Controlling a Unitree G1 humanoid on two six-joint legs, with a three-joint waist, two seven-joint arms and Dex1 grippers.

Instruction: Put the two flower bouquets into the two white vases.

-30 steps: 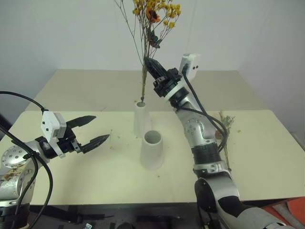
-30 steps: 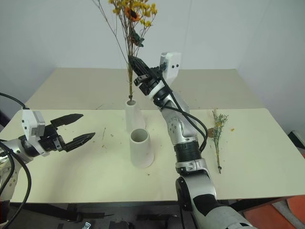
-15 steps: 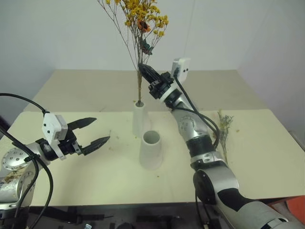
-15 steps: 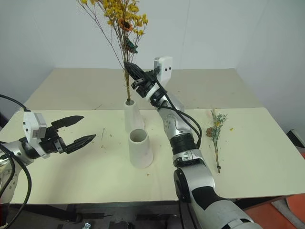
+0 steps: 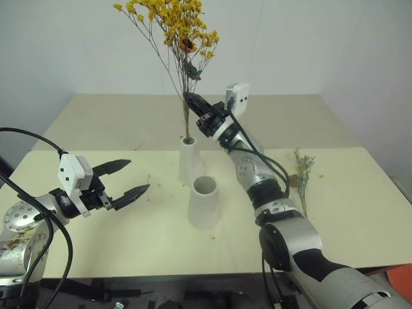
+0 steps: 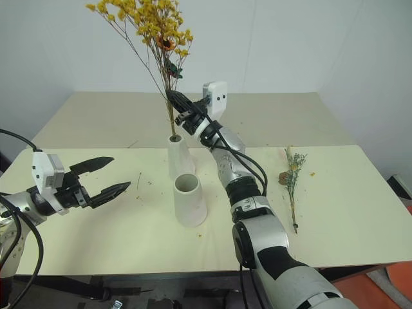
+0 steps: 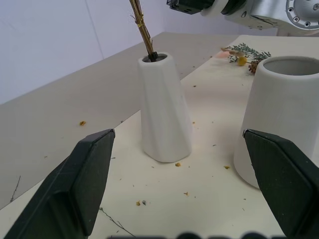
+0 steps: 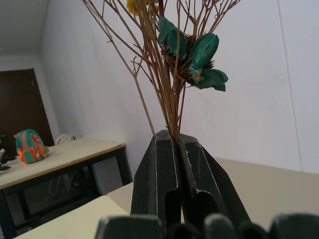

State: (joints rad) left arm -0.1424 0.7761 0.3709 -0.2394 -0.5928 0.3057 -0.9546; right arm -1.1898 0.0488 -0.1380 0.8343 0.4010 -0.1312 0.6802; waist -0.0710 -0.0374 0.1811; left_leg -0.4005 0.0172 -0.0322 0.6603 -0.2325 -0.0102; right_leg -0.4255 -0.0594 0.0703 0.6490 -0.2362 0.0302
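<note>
R claw [image 5: 191, 98] clenched on yellow bouquet [image 5: 172, 26] stems, ends seemingly inside tall vase [image 5: 188, 160]; L claw [image 5: 135, 177] released.

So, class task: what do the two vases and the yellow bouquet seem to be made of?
Tall vase and wide vase: matte white, faintly grainy and unglazed-looking, probably ceramic or plaster. Yellow bouquet: dried plant matter, judging by its thin, stiff brown stems and the crumbs shed on the table.
</note>
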